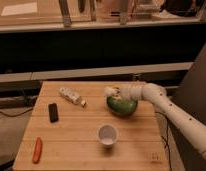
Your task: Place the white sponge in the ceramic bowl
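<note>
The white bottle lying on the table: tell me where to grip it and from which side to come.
The white bottle lies on its side, slanting from upper left to its cap at lower right. Probably best: come from straight above and close across the middle of its body, fingers set crosswise to its long axis. The gripper is off to its right, at the green ceramic bowl, so it would have to travel left first.

No legible text or labels anywhere.

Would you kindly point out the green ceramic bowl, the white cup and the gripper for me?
ceramic bowl (122,107), camera view, on its green outer wall.
white cup (107,135), camera view, on its round opening.
gripper (112,92), camera view, at its tip above the bowl's far rim.
</note>
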Motion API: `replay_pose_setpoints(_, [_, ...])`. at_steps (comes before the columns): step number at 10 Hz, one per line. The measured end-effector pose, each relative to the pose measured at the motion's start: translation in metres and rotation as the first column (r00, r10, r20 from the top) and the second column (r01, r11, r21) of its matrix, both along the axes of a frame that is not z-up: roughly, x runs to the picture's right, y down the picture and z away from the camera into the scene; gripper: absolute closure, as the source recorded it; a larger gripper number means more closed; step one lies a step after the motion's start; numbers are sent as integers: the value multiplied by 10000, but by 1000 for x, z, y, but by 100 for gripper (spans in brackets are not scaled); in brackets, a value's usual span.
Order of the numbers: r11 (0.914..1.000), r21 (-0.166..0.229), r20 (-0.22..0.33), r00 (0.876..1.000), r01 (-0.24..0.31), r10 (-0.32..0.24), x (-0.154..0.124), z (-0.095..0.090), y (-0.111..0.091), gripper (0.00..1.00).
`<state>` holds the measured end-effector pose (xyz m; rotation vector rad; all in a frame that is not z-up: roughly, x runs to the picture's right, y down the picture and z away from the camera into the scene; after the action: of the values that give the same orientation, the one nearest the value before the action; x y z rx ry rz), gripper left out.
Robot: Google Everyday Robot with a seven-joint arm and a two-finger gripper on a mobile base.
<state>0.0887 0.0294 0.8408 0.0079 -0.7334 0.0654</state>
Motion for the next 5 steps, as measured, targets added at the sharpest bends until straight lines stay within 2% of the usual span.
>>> replay_pose_setpoints(5, [9993, -28, -166, 9992, -359, 359, 7, 0, 0, 100])
